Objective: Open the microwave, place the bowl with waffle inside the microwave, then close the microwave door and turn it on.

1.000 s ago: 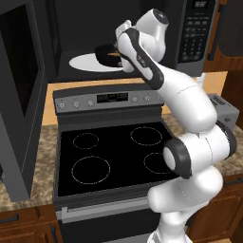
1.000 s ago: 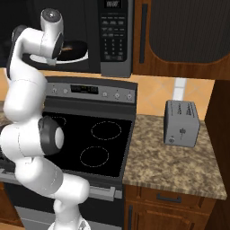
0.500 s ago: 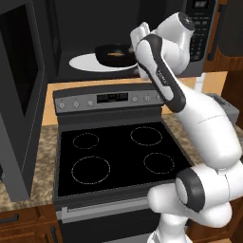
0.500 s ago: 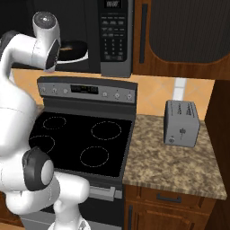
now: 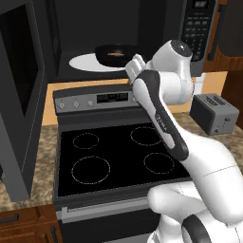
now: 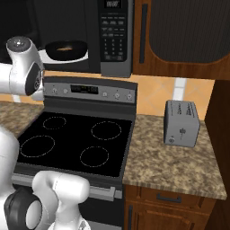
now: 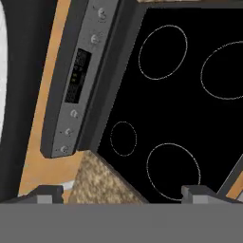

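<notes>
Pincer (image 7: 121, 192) tips stand apart, empty, over the black glass stovetop (image 7: 180, 95); it has withdrawn from the cavity since 0.5 s ago. Small black bowl (image 5: 115, 51) with golden waffle (image 5: 115, 54) rests on the white turntable (image 5: 88, 62) inside the black over-range microwave (image 6: 96, 31), door (image 5: 19, 95) open at left. Keypad text unreadable.

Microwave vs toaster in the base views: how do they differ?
The microwave is mounted high above the stove; the toaster stands on the granite counter. The microwave is large and black, the toaster small and grey. The microwave door hangs open with the bowl on the turntable; the toaster slots look empty. Both are boxy appliances.
</notes>
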Controlling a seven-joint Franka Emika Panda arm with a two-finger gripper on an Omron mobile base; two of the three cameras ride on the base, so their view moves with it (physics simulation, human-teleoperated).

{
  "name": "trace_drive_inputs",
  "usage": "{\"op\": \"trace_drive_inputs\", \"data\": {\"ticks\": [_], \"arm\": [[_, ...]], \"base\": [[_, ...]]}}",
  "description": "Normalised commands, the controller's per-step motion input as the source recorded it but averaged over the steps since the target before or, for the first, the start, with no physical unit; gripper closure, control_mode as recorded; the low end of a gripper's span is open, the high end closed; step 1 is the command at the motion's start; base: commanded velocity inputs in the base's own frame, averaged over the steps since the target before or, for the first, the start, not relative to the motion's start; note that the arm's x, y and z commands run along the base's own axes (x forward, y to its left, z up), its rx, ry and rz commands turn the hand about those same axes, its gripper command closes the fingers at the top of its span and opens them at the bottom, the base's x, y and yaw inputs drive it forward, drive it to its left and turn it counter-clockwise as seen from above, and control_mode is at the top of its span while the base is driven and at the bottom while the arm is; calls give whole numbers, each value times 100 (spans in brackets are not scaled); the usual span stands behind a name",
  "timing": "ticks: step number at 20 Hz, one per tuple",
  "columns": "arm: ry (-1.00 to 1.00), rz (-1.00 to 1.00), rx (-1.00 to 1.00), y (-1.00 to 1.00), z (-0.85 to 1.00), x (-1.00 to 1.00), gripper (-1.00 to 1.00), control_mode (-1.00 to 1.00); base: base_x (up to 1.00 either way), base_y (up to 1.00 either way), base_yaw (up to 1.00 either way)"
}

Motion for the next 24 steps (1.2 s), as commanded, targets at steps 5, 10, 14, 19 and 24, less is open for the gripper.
{"op": "trace_drive_inputs", "data": {"ticks": [5, 10, 14, 19, 24], "arm": [[11, 31, -16, 90, -100, -27, 100, -100], [7, 7, -17, 48, -27, 0, 100, -100], [0, 6, -32, 37, -31, -4, 100, -100], [0, 25, -51, 20, -54, 19, 100, -100], [0, 34, -38, 0, -27, 17, 100, -100]], "base": [[0, 0, 0], [0, 0, 0], [0, 0, 0], [0, 0, 0], [0, 0, 0]]}}
